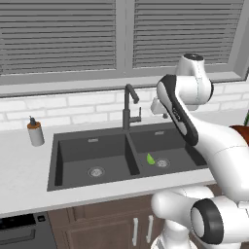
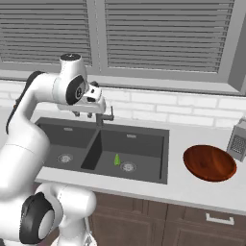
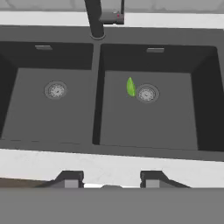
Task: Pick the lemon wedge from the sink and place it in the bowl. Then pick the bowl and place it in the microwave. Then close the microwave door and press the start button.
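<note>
Left base view, your inventory: 1 sink (image 1: 73, 163), dark grey, 2 basins, 1 round steel drain each. 1 lemon wedge (image 1: 151, 159) on the floor of the right basin, just left of that basin's drain. 1 black faucet (image 1: 129, 107) at the far rim, on the divider line. 1 soap dispenser (image 1: 35, 131) on the counter (image 1: 19, 170), far left of the sink, well apart from the wedge. The arm's forearm crosses in front of the right basin's right part; the wedge itself is not covered. A sliver of the bowl (image 1: 241, 131) shows at the right edge, behind the arm. 2 white cabinet handles under the counter.

Right base view: you see the gripper (image 2: 82, 114) high over the sink's near side, well in front of the faucet (image 2: 102, 116), partly hidden by the wrist; whether the fingers are apart or together, can't tell here. Wedge (image 2: 116, 159) in right basin, left of drain. 1 bowl (image 2: 209, 163) on the counter right of the sink (image 2: 149, 144), well apart from the wedge. 1 steel grater (image 2: 237, 140) just beside the bowl's far right rim. Window blinds behind.

Hand view: 2 fingertips (image 3: 70, 180) low in frame, set wide apart, nothing between them. Both basins below you, 2 drains, faucet base (image 3: 94, 22) at top. Wedge (image 3: 130, 86) touching or just beside the right drain's left side; nothing stands between it and the fingers.
</note>
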